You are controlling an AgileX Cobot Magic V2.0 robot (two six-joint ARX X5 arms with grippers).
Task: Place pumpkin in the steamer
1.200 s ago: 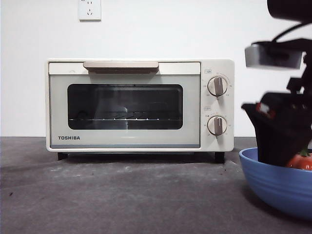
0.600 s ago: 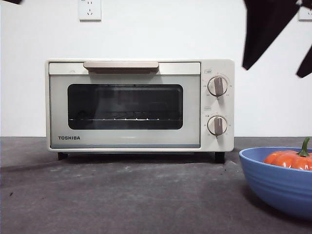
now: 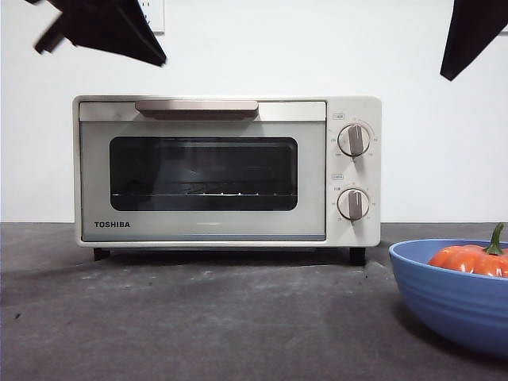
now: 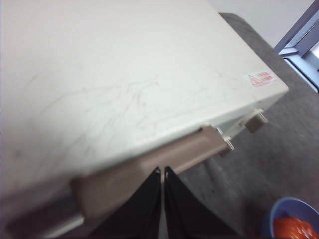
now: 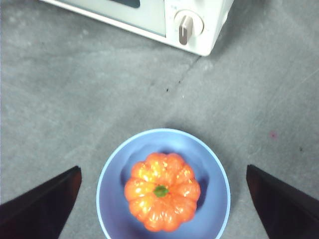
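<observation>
Pumpkin sat in the blue bowl at four o'clock on the surface, right pincer spread wide and empty above it. Beyond, left pincer, closed and empty, neared the shut steamer's handle at eleven o'clock, seemingly to open it.

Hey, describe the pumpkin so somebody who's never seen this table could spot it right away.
Find the big cream oven standing on the dark table. Off toward its knob side, and nearer the front, sits a blue bowl, and the pumpkin lies inside it. It is the only orange thing here: small, glossy and ribbed, with a green stem.
</observation>
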